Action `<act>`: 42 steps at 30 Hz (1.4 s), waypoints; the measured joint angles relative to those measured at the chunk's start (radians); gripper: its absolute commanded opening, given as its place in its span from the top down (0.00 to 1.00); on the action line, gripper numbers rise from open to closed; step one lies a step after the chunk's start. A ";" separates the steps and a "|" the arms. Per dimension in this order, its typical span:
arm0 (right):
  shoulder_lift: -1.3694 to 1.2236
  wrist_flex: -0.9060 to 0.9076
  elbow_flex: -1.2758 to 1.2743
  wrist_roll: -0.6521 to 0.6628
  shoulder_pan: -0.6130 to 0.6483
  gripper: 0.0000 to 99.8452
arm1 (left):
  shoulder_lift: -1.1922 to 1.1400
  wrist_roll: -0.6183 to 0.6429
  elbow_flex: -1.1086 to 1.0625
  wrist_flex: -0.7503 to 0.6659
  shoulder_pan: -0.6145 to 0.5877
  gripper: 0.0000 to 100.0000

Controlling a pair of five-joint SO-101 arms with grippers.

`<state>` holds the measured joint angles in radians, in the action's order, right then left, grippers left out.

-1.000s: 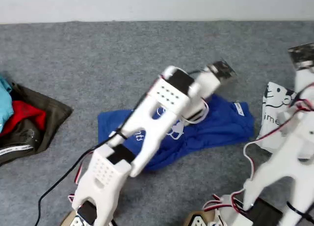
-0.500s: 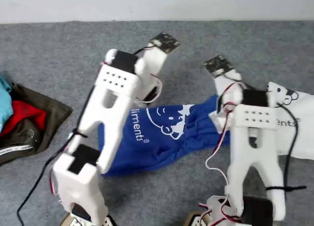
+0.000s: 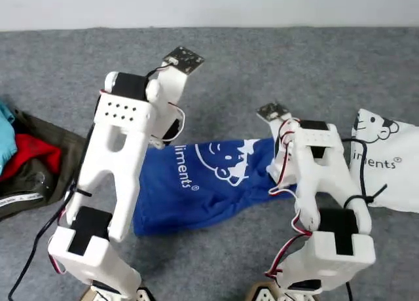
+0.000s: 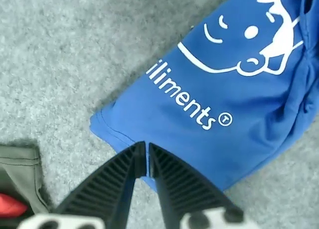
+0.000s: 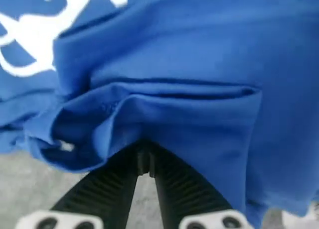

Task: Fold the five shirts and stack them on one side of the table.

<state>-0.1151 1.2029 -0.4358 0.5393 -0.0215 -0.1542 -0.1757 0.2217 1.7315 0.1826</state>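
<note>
A grey felt-covered table (image 3: 262,65) meets a white wall (image 3: 209,6) at 12 o'clock in the high view. The blue shirt (image 3: 209,183) is spread at the centre, a white shirt (image 3: 386,177) lies at 3 o'clock, and a heap of shirts (image 3: 33,157) in teal, red and olive lies at 9 o'clock. In the left wrist view the left gripper (image 4: 147,162) has its jaws pressed together, empty, above the blue shirt's hem. In the right wrist view the right gripper (image 5: 145,162) is shut and empty just over a bunched fold of the same shirt.
</note>
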 measured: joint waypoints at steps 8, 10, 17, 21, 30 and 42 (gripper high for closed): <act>0.021 0.104 0.000 0.028 -0.029 0.99 | 0.003 0.000 0.000 0.000 0.000 0.98; 0.069 0.104 0.000 0.028 -0.029 0.99 | 0.003 0.000 0.000 0.000 0.000 0.98; 0.166 0.109 0.046 0.028 -0.029 0.90 | 0.003 0.000 0.000 0.002 0.000 0.98; 0.166 0.098 0.080 0.028 -0.028 0.84 | 0.003 0.000 0.000 0.002 0.000 0.98; 0.018 0.015 0.110 0.028 -0.028 0.84 | 0.003 0.000 -0.002 0.002 0.000 0.98; -0.155 0.015 0.227 0.029 -0.075 0.99 | 0.003 0.000 -0.002 0.002 0.000 0.98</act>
<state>-0.2700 1.2183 -0.2087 0.5685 -0.0967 -0.1511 -0.1757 0.2202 1.7331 0.1826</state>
